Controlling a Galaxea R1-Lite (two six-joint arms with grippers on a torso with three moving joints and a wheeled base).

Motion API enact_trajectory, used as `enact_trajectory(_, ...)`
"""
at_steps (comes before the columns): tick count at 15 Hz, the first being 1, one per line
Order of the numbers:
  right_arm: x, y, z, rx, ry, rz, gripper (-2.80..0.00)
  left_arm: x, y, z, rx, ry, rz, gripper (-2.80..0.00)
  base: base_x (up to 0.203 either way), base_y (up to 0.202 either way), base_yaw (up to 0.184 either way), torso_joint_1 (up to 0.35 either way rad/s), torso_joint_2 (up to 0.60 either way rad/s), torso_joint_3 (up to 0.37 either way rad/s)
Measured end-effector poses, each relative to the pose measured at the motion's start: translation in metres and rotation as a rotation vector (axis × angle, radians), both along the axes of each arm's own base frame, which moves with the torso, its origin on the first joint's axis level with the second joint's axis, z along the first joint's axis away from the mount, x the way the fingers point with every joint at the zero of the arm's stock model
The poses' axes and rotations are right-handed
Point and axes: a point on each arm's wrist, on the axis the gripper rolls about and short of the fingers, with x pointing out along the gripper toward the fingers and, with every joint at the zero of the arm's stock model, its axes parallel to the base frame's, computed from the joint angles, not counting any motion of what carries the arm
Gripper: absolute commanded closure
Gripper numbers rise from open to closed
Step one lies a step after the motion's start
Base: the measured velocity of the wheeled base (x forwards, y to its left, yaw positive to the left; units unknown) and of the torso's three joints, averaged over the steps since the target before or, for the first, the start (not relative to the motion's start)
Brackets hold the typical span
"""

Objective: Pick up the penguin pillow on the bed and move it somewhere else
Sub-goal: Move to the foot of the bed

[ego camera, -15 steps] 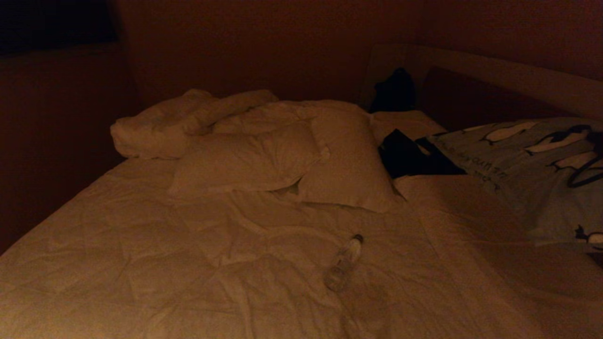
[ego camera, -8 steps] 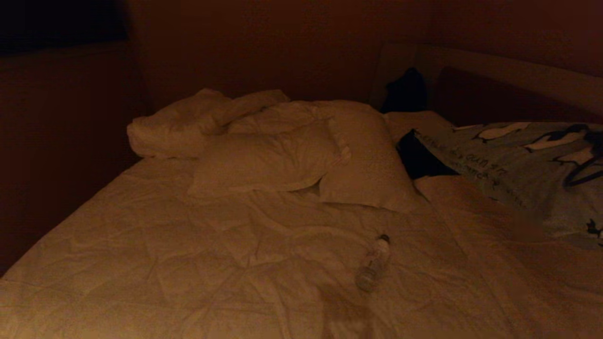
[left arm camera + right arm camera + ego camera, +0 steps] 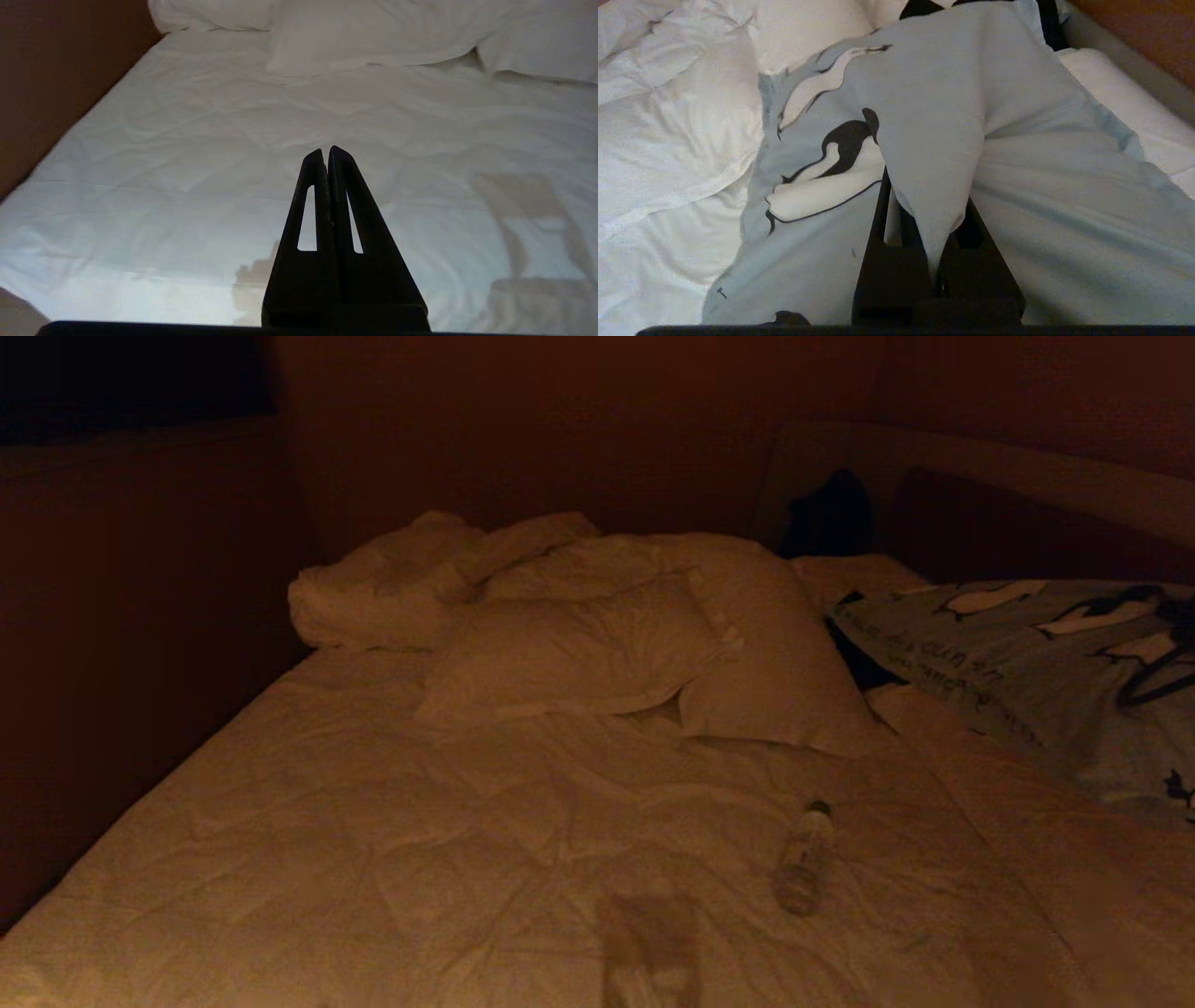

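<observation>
The penguin pillow (image 3: 1027,663), light grey-blue with black-and-white penguins, lies at the right side of the bed (image 3: 373,821). In the right wrist view a pinched fold of the penguin pillow (image 3: 934,116) runs down between the black fingers of my right gripper (image 3: 927,196), which is shut on it. The fold hides the fingertips. My left gripper (image 3: 325,150) is shut with nothing in it and hangs over the bare white duvet (image 3: 187,163). Neither gripper shows clearly in the head view.
Two plain white pillows (image 3: 579,653) and a bunched duvet lie at the far middle of the bed. A clear plastic bottle (image 3: 803,859) lies on the duvet. A dark item (image 3: 829,513) sits by the padded headboard (image 3: 980,457). A dark wall (image 3: 140,616) borders the left side.
The head view has swung, so the bed, white pillows and bottle have slid to the right in it. The held penguin pillow stayed at the right edge and now covers more of the black item beneath it.
</observation>
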Motion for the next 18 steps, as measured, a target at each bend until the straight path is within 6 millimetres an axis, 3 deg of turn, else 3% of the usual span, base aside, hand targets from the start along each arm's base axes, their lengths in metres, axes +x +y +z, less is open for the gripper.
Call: enact_trajectory(18,-0.0010,0.0006,-0.0032,0.001,0.008,0.003,0.00,0.0000,0.0000,0.0002,0.002,-0.002,0.001,0.00,0.000,0.195,-0.001,0.003,0.00,0.003)
